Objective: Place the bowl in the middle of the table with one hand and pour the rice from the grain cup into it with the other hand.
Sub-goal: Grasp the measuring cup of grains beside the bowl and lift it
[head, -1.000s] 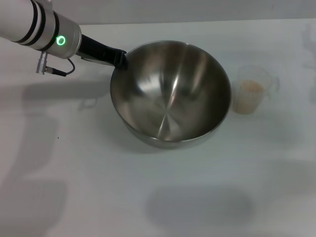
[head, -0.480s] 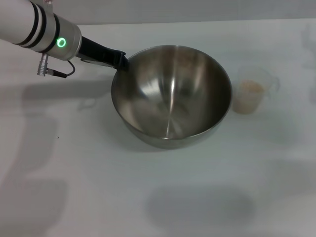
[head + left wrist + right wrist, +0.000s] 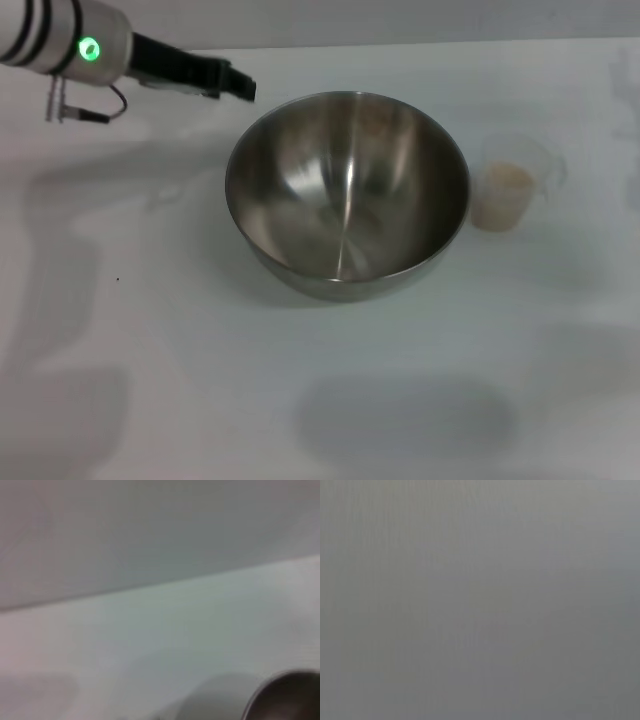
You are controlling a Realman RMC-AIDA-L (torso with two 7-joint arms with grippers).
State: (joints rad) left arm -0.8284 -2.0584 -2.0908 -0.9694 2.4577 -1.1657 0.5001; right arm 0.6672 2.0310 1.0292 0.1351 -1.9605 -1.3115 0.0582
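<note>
Bowl (image 3: pixel 348 195) sits upright near the middle of the tabletop (image 3: pixel 150 350), empty. Cup (image 3: pixel 512 185) just right of it, apart, about half full of rice (image 3: pixel 505 180). Cup likely light, thin, slick plastic (easy to tip); best taken by its handle on the far-right side.

Versus 0.5 s ago: left end effector (image 3: pixel 240 88) was at the bowl's far-left rim, now clear of it; opening, now partly open. Right end effector unseen.

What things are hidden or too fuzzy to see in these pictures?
- Right hand: in no view; the right wrist view is plain grey.
- Left hand: head view, fingers too dark to see clearly.
- Large shiny steel bowl: left wrist view, blurred, cut off at the edge.
- Small clear plastic cup: head view, handle faint.
</note>
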